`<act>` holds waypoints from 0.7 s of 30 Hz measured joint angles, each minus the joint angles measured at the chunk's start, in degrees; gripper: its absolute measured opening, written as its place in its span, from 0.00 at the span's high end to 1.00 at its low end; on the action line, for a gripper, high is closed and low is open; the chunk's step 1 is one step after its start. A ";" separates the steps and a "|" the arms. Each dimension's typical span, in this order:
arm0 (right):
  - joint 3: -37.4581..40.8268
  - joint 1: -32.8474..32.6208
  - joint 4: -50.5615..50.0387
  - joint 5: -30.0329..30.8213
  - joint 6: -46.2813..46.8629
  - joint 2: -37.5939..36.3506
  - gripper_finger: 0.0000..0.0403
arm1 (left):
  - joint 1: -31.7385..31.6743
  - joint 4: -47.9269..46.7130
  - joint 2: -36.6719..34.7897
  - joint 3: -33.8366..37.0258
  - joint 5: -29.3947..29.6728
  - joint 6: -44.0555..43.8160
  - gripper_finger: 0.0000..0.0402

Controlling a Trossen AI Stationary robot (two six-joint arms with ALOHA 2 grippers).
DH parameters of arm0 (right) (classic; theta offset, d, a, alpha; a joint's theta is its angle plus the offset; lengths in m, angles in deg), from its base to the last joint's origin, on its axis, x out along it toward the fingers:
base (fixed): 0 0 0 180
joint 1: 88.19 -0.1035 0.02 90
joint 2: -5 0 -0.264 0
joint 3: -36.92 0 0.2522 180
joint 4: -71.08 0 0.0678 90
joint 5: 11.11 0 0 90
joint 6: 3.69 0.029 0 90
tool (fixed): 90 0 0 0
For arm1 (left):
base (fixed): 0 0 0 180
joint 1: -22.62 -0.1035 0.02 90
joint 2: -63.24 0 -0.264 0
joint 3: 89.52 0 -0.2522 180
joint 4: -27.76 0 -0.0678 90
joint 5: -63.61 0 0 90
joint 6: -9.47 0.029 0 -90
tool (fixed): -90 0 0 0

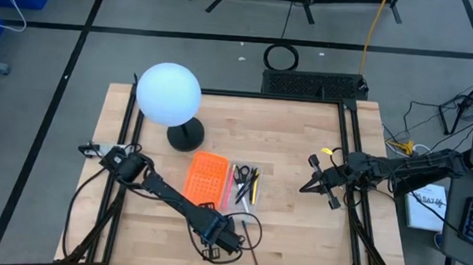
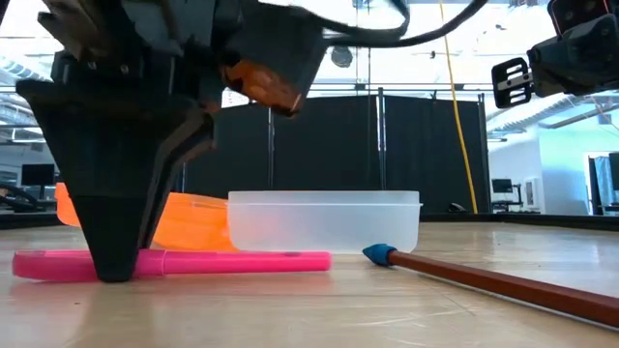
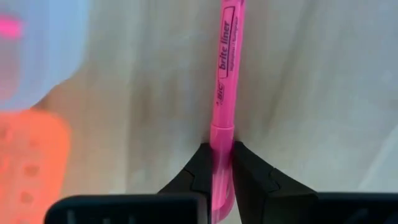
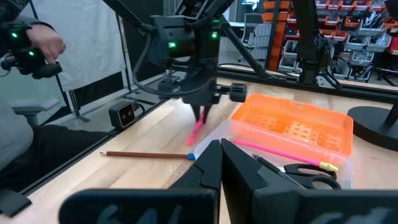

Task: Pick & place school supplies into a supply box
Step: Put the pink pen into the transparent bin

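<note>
A pink highlighter point(image 2: 232, 261) lies flat on the table in front of the supply box. My left gripper point(image 3: 222, 163) stands over it near the table's near edge, closing on it. The supply box is a clear tray point(image 2: 324, 224) joined to an orange gridded panel point(image 1: 206, 179). The tray point(image 1: 246, 185) holds black-handled scissors point(image 4: 305, 175), a pink pencil point(image 4: 280, 152) and some dark pens. A brown pencil point(image 2: 484, 277) with a blue end lies on the wood to the right of the highlighter. My right gripper point(image 4: 222, 167) waits shut, above the table's right side point(image 1: 315, 181). My left gripper has the pink highlighter between its two fingers point(image 3: 200, 171), on the end section point(image 3: 222, 140) just past the printed barrel. The fingers point down from above and lie across it. The highlighter stays level, with its length on the table point(image 2: 242, 262).
A white globe lamp point(image 1: 169, 94) on a black round base point(image 1: 185, 135) stands behind the orange panel. A person's hand with a controller point(image 4: 37, 46) shows beyond the table. Bare wood lies between the box and my right gripper.
</note>
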 joint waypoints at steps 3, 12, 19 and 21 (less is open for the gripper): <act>0.00 0.01 0.01 0.00 -0.07 0.00 1.00 | 0.36 -1.71 0.41 -3.27 0.55 1.62 0.90; 0.00 0.00 0.25 0.00 -0.17 0.00 1.00 | 0.48 -10.54 0.53 -16.97 9.18 6.48 0.92; 0.00 0.00 0.25 0.00 -0.07 -0.01 1.00 | -1.72 -20.47 0.48 -26.62 19.27 25.98 0.99; 0.01 0.00 0.24 0.00 -0.04 0.00 1.00 | -2.95 -21.99 0.43 -27.75 22.32 32.46 0.99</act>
